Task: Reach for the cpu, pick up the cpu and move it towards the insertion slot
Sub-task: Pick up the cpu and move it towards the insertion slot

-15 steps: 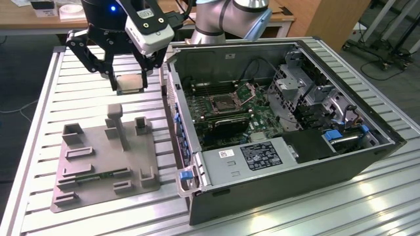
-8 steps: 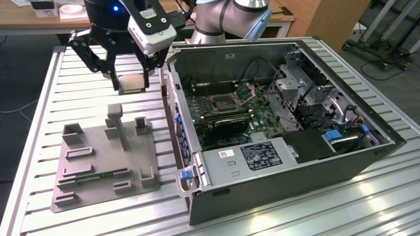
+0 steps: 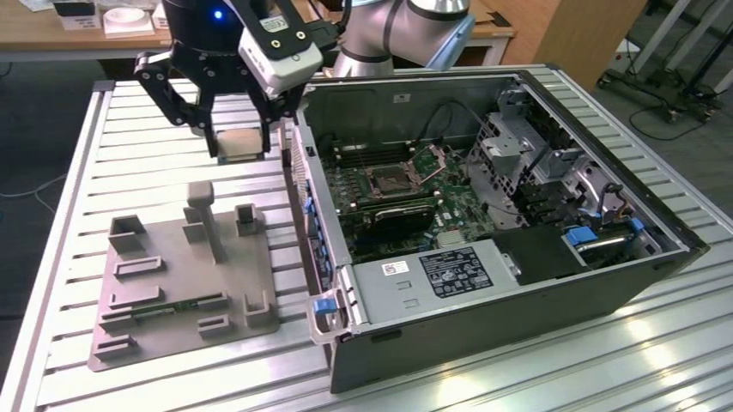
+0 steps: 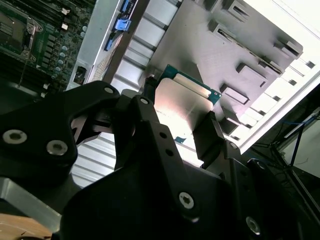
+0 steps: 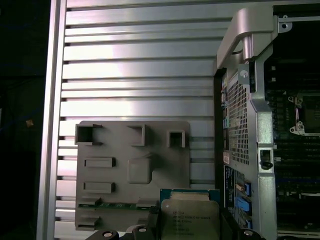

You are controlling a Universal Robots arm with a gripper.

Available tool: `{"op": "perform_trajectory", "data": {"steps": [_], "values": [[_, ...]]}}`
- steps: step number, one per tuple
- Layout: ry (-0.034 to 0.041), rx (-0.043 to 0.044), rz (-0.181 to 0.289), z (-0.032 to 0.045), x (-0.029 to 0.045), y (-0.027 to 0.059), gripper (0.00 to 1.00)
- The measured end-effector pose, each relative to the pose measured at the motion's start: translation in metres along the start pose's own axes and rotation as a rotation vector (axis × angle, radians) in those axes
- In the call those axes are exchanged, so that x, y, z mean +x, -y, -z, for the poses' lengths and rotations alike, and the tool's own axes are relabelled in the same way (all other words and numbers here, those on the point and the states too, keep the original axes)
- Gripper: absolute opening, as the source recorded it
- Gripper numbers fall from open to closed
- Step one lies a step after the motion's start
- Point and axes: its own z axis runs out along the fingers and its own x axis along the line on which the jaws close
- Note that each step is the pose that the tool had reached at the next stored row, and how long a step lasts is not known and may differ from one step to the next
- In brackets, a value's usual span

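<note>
We saw the tool (image 3: 243,136) clamped on the cpu (image 4: 182,107), lifted clear of the desk (image 3: 137,146) just beside the open computer case (image 3: 458,318). We judged this the carrying step. Reaching the insertion slot (image 3: 393,178) called for clearing the case wall.

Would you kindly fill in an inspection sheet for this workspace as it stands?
Surface: slatted metal table carrying a grey fixture and an open computer case.
Job's things: cpu held above the table, outside the case; insertion slot on the motherboard, frame plate raised.
Clutter: memory stick in the fixture.
Grippers: gripper, jaws shut on the cpu.
Cables: black leads inside the case; more on the floor, exterior view's right.
Surroundings: wooden desk behind.
</note>
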Motion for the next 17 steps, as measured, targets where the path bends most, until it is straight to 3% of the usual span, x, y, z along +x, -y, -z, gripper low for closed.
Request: {"op": "perform_trajectory", "data": {"steps": [17], "values": [[0.0000, 0.0001, 0.000, 0.0000, -0.0062, 0.0000, 0.55]]}}
